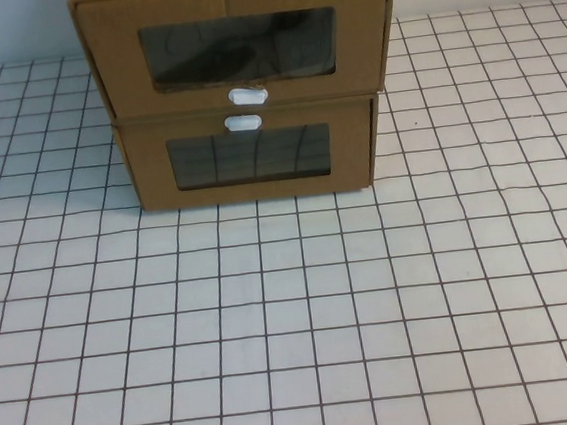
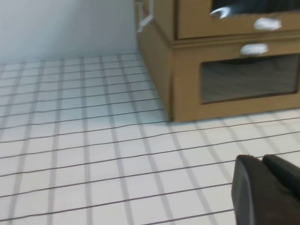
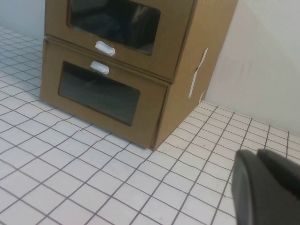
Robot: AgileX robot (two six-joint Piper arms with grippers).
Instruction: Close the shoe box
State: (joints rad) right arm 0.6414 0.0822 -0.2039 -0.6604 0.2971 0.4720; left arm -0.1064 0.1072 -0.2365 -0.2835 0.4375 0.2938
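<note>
At the far edge of the white gridded tabletop [image 1: 293,312] we found two brown cardboard drawer-style boxes stacked: the shoe box [image 1: 237,38], its clear window above a small white pull tab [image 1: 248,96], sat on the matching lower box [image 1: 250,155], whose tab lay above its window. The shoe box's drawer front jutted slightly forward. The left gripper [image 2: 267,190] and right gripper [image 3: 267,187] hovered near the table, well apart from the boxes; we could not tell how either stood.
</note>
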